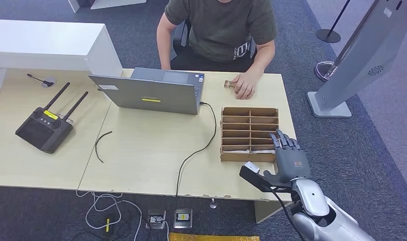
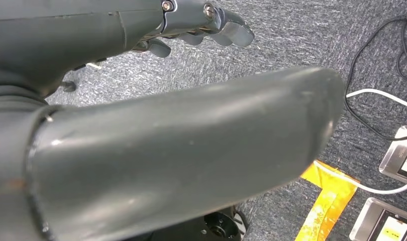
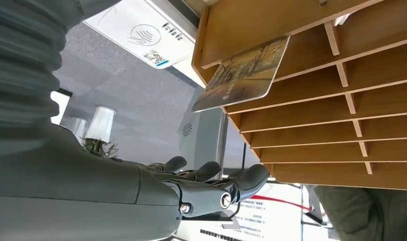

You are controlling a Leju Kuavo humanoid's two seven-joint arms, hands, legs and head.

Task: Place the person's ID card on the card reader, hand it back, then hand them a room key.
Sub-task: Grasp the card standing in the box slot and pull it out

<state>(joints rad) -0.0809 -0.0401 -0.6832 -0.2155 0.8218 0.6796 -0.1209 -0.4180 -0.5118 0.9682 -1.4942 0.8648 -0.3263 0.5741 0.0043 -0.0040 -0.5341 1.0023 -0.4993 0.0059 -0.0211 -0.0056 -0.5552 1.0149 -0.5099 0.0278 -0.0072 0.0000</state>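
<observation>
From the head view, my right hand (image 1: 291, 159) rests open, fingers apart, at the near right corner of the wooden rack (image 1: 249, 133) — the person's hand (image 1: 245, 85) covers a card (image 1: 228, 84) on the far side. I judge nothing is read yet.

My left hand (image 2: 191, 30) hangs over carpet, fingers loosely curled, empty.

By my right wrist, a room key (image 3: 244, 74) sits in a rack slot — not yet taken.

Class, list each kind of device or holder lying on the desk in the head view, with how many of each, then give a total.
Laptop: 1
Remote controller: 1
Wooden rack: 1
Card reader: 1
Desk microphone: 1
Total: 5
</observation>
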